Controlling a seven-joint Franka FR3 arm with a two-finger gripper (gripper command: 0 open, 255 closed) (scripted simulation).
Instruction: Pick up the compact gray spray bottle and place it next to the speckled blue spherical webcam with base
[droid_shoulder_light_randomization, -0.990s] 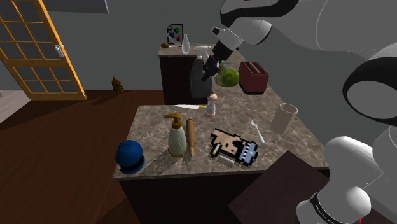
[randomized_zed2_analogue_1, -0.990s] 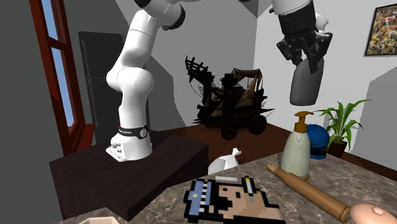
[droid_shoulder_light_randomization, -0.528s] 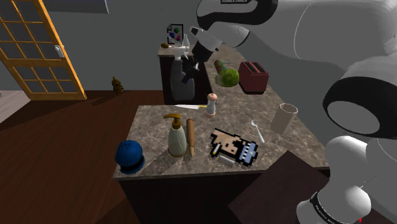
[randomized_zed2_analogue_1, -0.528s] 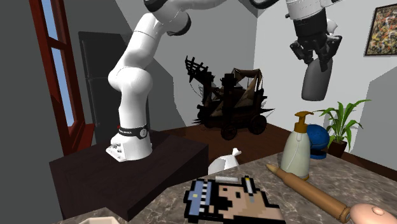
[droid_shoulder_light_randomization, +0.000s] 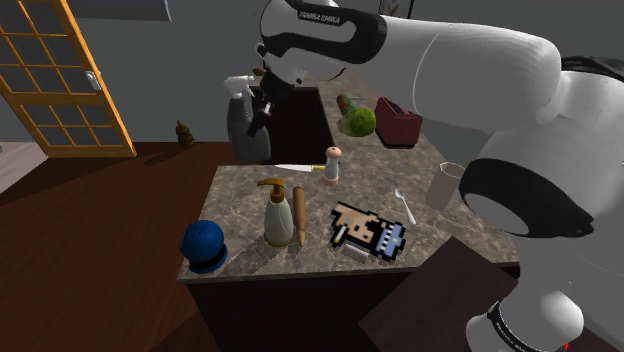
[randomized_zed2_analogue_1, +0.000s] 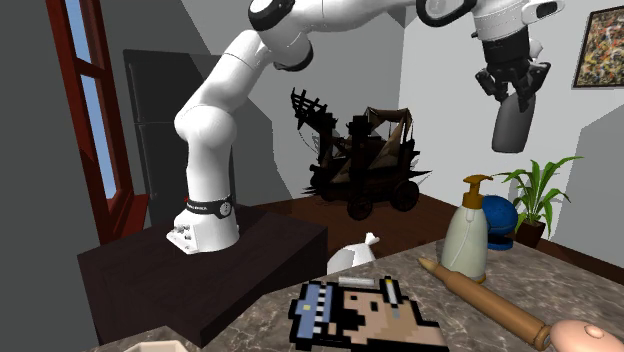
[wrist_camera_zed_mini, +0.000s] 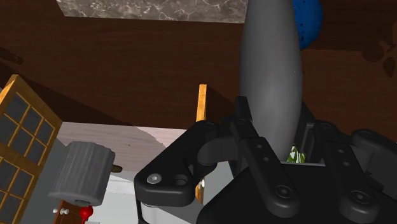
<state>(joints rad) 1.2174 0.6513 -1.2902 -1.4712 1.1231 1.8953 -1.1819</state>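
Claw (droid_shoulder_light_randomization: 262, 106) is clenched on the compact gray spray bottle (droid_shoulder_light_randomization: 247, 128). The black fingers clasp its upper part and the smooth rounded body hangs straight below them. In the wrist view the bottle (wrist_camera_zed_mini: 270, 83) runs out from between the fingers of the claw (wrist_camera_zed_mini: 280, 156), with wooden floor behind most of it. Its far end overlaps the speckled blue spherical webcam (wrist_camera_zed_mini: 309, 23), just by an edge of the mottled brown stone worktop (wrist_camera_zed_mini: 159, 7).

From the shoulder view I see the bottle high in the air, past the worktop's (droid_shoulder_light_randomization: 240, 188) far left corner. The webcam on its base (droid_shoulder_light_randomization: 203, 244) sits well below it at the near left corner. Along the near edge from the webcam stand a cream soap dispenser with an amber pump (droid_shoulder_light_randomization: 277, 214) and, touching it, a wooden rolling pin (droid_shoulder_light_randomization: 298, 214).

In the second exterior view the claw (randomized_zed2_analogue_1: 512, 86) carries the bottle (randomized_zed2_analogue_1: 513, 124) well above the dispenser (randomized_zed2_analogue_1: 465, 234) and the webcam (randomized_zed2_analogue_1: 500, 222).

Against a second ago, the arm has swung toward the shoulder view's left. It has taken the bottle from over the far cabinet by the green object to this spot off the corner. In the second exterior view the bottle has shifted right and slightly up. Nothing on the worktop has moved.
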